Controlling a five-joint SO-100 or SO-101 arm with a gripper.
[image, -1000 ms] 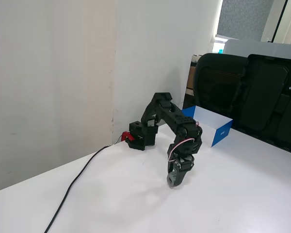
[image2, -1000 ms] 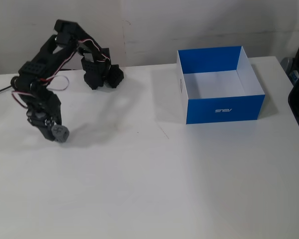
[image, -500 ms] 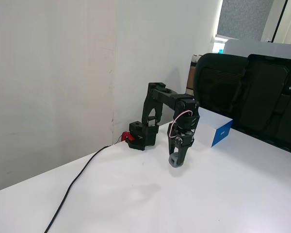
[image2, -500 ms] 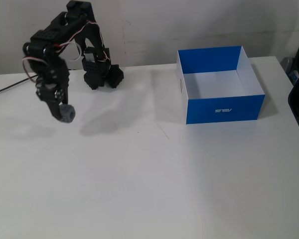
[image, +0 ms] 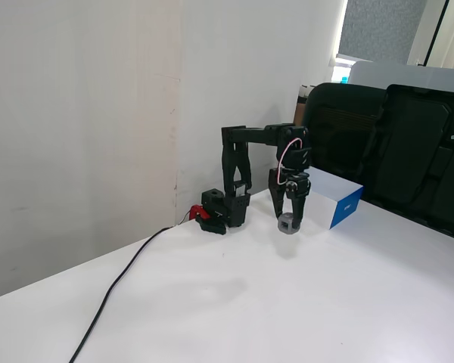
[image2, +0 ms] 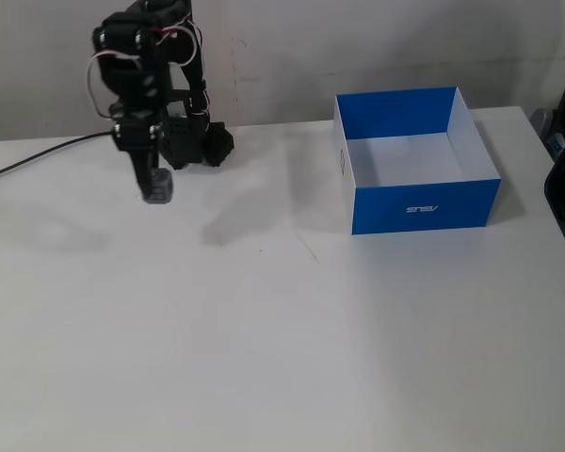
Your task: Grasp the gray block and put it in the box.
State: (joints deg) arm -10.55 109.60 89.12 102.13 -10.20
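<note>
Gray block (image2: 157, 188) in the pincer (image2: 156, 193) above the table (well left of the box (image2: 424, 204))

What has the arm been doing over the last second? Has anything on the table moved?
The arm rose from its low reach near the table and swung toward the box, carrying the gray block clamped in its end effector. The block, down by the tabletop a second ago, now hangs well clear of it. The box, the cable and the arm's base stayed put.

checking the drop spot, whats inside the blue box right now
Nothing shows inside the box: its white floor looks bare, though the blue front wall hides a strip of it. The gray block is held in the gripper, far left of the box in this fixed view.
</note>
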